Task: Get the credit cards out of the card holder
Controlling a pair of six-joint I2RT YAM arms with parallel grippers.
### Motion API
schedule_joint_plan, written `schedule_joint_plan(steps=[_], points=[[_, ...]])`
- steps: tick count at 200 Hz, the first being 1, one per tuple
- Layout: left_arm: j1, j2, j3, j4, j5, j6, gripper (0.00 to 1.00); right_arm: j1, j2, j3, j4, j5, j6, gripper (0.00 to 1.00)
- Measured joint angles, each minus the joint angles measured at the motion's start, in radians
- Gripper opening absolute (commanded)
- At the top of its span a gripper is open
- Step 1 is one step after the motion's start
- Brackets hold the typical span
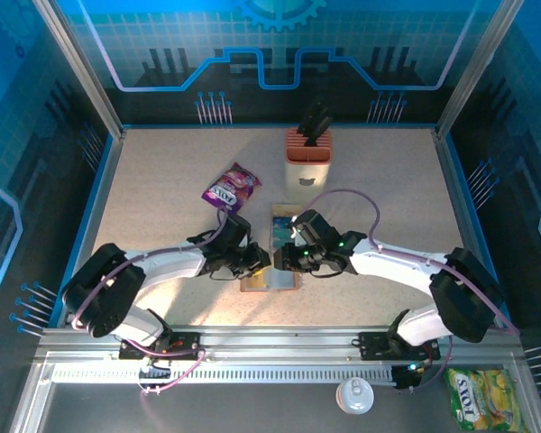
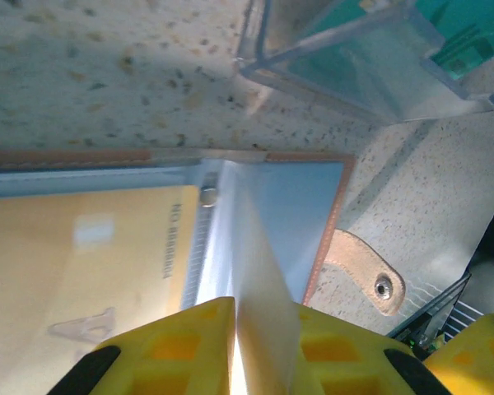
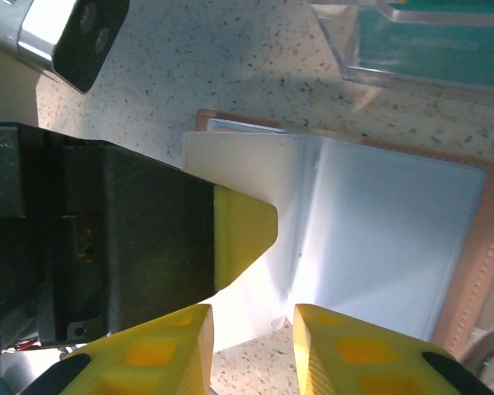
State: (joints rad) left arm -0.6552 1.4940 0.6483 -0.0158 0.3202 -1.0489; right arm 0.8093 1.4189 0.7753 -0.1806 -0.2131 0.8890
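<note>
Left wrist: left tool (image 2: 263, 314), still part open, has between its fingers a pale inner leaf of the open card holder (image 2: 300, 206) (yellow card (image 2: 74, 271) in one pocket). Right tool (image 3: 251, 319) stands parted; teal credit cards (image 3: 445, 49) sit in the clear sleeve (image 3: 339, 45) beside.

The left arm (image 1: 167, 264) and right arm (image 1: 401, 263) are white shells with black joints and black bases, each trailing a thin purple cable (image 1: 361, 195). The fingers (image 2: 185, 346) are yellow with square recesses. Tiny green lights (image 1: 340, 242) seem to glow on the right wrist.
</note>
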Motion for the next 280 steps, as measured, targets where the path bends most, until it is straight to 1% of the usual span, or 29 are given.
schedule_joint_plan(steps=[20,67,103,152,186,197,243,280], points=[[-0.012,0.032,0.024,0.005,0.001,0.000,0.20,-0.006,-0.008,-0.013,-0.013,0.000,0.000,0.33],[-0.036,0.097,0.071,0.008,0.011,0.000,0.31,-0.021,-0.059,-0.042,-0.031,0.003,-0.003,0.33],[-0.042,0.123,0.105,0.008,0.015,0.000,0.34,-0.040,-0.103,-0.060,-0.049,0.008,-0.008,0.34],[-0.053,0.189,0.186,0.008,0.026,0.001,0.41,-0.072,-0.153,-0.076,-0.089,0.019,-0.019,0.35],[-0.066,0.219,0.217,0.008,0.034,0.003,0.44,-0.084,-0.189,-0.090,-0.103,0.022,-0.023,0.36],[-0.068,0.227,0.225,0.007,0.037,0.003,0.46,-0.086,-0.196,-0.095,-0.109,0.022,-0.026,0.36],[-0.071,0.243,0.240,0.006,0.041,0.003,0.51,-0.086,-0.198,-0.101,-0.115,0.020,-0.026,0.36],[-0.074,0.243,0.247,0.006,0.041,0.004,0.51,-0.089,-0.189,-0.102,-0.110,0.011,-0.026,0.36]])
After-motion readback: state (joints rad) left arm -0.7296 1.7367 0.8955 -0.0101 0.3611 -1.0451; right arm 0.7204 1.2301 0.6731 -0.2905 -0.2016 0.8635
